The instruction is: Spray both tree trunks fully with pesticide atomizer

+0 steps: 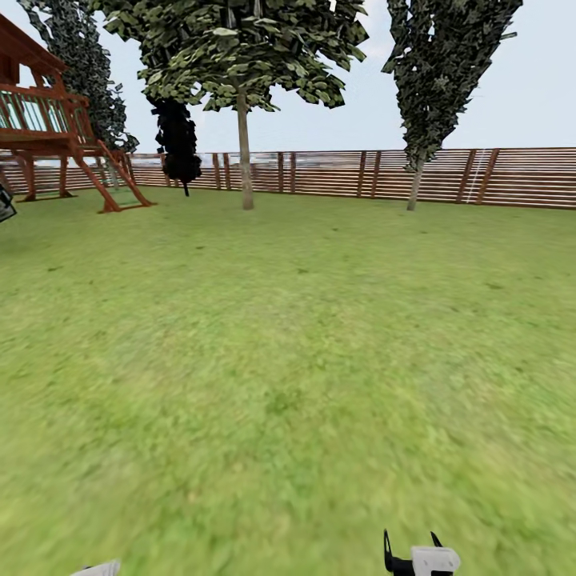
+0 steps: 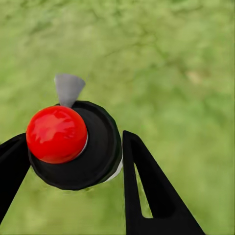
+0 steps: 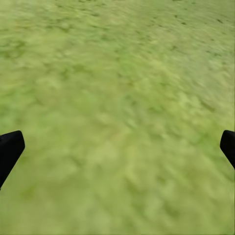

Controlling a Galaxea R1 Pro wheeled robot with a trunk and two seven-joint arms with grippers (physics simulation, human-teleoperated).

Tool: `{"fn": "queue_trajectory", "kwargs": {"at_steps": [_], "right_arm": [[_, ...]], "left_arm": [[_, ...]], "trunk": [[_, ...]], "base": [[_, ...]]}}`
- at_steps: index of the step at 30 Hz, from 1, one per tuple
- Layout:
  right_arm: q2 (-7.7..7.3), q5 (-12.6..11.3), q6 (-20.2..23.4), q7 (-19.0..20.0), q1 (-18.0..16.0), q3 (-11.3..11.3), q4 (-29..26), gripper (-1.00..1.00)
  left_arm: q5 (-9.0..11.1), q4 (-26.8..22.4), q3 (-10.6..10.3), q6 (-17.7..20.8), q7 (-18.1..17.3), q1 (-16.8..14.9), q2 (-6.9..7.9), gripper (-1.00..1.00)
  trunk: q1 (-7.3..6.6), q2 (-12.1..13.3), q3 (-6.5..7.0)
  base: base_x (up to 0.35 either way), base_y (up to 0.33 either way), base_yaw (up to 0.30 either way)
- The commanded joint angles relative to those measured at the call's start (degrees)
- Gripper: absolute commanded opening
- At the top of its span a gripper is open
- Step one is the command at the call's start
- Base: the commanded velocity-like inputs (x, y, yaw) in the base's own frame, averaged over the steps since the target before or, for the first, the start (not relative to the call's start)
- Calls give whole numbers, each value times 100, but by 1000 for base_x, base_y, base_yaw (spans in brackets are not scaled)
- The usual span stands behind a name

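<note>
Between the black fingers [image 2: 147, 191] of the left gripper [image 2: 73, 161], in the lower half of the left wrist frame, sits the pesticide atomizer [image 2: 83, 152]: a round black cap with a glossy red knob [image 2: 56, 133] on it and a grey nozzle [image 2: 68, 89] poking out just above. One finger presses the cap at the lower left edge, the other stands just beside it at lower centre, so the jaws look closed on the bottle, which hangs over blurred lawn [image 2: 171, 73].

At the side edges of the right wrist frame the right gripper [image 3: 117, 147] shows only two dark fingertips [image 3: 10, 149], set far apart with nothing but grass between them; its jaws are open and empty. In the head view this gripper [image 1: 412, 552] peeks up at the bottom edge, right of centre.

Further out, across the grass, a broad-leafed tree [image 1: 240, 48] rises at upper centre on a pale straight trunk [image 1: 245, 152], and a second tree [image 1: 444, 72] stands at upper right, its trunk [image 1: 414, 188] short below the foliage. Both are in front of the slatted wooden fence [image 1: 336, 172]. A narrow black-foliaged tree [image 1: 178, 144] and a wooden play tower [image 1: 48, 120] fill the upper left.

Both trunks are well apart from the robot, so spraying is not yet possible. Judging from the grip, the risk is the round cap slipping or twisting between the fingers on the way over, leaving the nozzle aimed off the trunk. Mistaking the black tree for a target would also waste effort.
</note>
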Motion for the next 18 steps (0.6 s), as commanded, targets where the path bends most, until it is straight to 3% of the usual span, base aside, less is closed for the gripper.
{"fn": "queue_trajectory", "kwargs": {"at_steps": [1, 18], "right_arm": [[0, 0, 0, 0, 0, 0, 0, 100], [1, 0, 0, 0, 0, 0, 0, 100]], "left_arm": [[1, 0, 4, 0, 1, 0, 3, -100], [-2, 0, 1, 7, 1, 0, -6, -100]], "trunk": [[0, 0, 0], [0, 0, 0]], "base": [[321, 0, 0], [321, 0, 0]]}}
